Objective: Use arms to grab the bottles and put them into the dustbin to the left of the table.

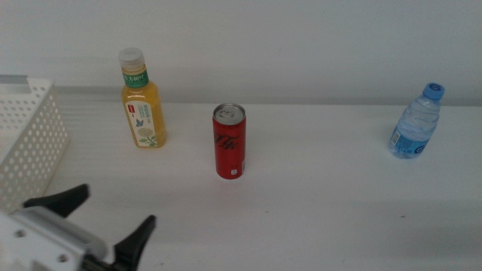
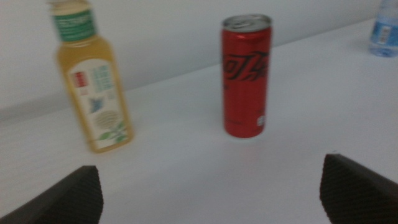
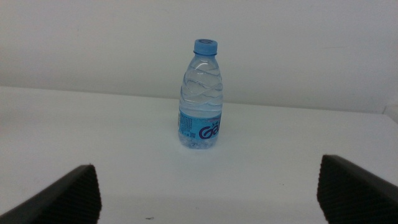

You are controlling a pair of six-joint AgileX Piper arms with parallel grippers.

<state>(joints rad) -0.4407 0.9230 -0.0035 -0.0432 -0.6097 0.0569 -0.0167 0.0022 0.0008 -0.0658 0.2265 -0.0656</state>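
Note:
A yellow juice bottle (image 1: 142, 99) stands upright at the back left of the table (image 1: 316, 203), and a red soda can (image 1: 230, 141) stands near the middle. A small clear water bottle (image 1: 416, 123) with a blue cap stands at the right. My left gripper (image 1: 94, 218) is low at the front left, open and empty, with the juice bottle (image 2: 92, 81) and can (image 2: 246, 76) ahead of it. In the right wrist view my right gripper (image 3: 208, 186) is open, facing the water bottle (image 3: 201, 96) from a distance. The right arm is out of the middle view.
The white perforated dustbin (image 1: 26, 139) stands at the table's left edge, just left of the juice bottle. A white wall rises behind the table.

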